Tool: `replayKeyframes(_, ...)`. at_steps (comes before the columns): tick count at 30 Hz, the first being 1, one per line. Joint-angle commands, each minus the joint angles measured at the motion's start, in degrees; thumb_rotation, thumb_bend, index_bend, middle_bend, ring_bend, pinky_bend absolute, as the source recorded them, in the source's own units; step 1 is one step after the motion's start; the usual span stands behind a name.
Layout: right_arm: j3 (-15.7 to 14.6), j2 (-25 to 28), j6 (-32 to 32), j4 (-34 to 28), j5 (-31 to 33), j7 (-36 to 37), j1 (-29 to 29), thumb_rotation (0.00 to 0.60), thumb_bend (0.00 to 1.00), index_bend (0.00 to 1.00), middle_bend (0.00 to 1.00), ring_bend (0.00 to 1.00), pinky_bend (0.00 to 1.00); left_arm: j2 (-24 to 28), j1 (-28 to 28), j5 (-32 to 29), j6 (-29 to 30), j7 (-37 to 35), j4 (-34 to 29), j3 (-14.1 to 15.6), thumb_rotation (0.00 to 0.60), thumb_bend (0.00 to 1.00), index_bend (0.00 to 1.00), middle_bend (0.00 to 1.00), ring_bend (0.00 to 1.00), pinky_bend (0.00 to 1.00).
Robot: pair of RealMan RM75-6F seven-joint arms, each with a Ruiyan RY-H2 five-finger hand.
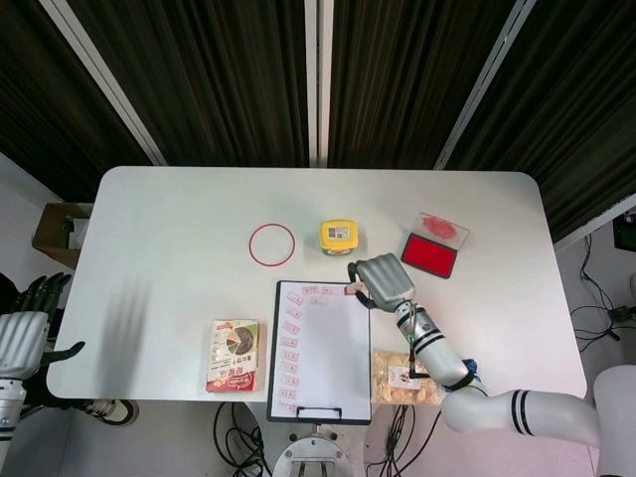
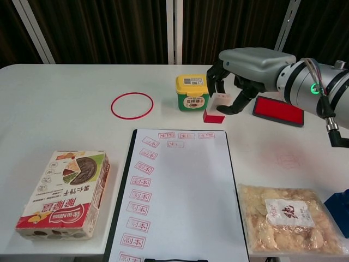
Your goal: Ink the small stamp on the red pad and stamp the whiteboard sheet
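1. Your right hand (image 2: 248, 68) hangs palm-down above the desk (image 2: 71, 93) at the centre right of the chest view, its forearm running off the right edge of the frame.
2. Its fingers (image 2: 235, 105) are clamped on the small stamp (image 2: 216, 108), red base down, just above the upper right corner of the whiteboard sheet (image 2: 182, 191); you cannot tell from either view whether the base touches the sheet.
3. In the head view the same hand (image 1: 381, 281) covers that corner of the sheet (image 1: 333, 348), with the stamp (image 1: 350, 290) peeking out at its left edge.
4. The red pad (image 2: 278, 110) lies open to the right of the hand, apart from it.
5. Your left hand (image 1: 22, 333) sits at the lower left edge of the head view, off the desk, fingers apart and holding nothing.
6. Rows of red prints already run along the sheet's top and left edges.
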Motion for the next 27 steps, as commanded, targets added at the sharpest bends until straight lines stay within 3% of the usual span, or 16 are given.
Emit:
replayKeyframes(1, 0.7, -2.9, 2.3, 0.6, 3.5, -2.5, 0.6, 0.6, 0.52, 1.0, 0.94, 0.96, 1.0, -0.1, 0.1, -0.1, -0.1, -0.4, 0.3, 0.0, 0.6, 0.0, 0.05, 0.06, 0.05, 0.16)
replayKeyframes(11, 1.3, -9.7, 6.5, 3.1, 10.1, -8.4, 1.8, 0.6, 0.53, 1.0, 0.95, 0.97, 1.0, -0.1, 0.4, 0.1, 0.1, -1.9, 1.4, 0.0, 0.6, 0.0, 0.05, 0.06, 0.05, 0.16)
replayKeyframes(27, 1.3, -13.2, 5.9, 6.1, 12.9, -11.5, 3.7, 0.6, 0.53, 1.0, 0.95, 0.97, 1.0, -0.2, 0.6, 0.1, 0.0, -3.6, 2.7, -0.1, 0.6, 0.0, 0.05, 0.06, 0.05, 0.16)
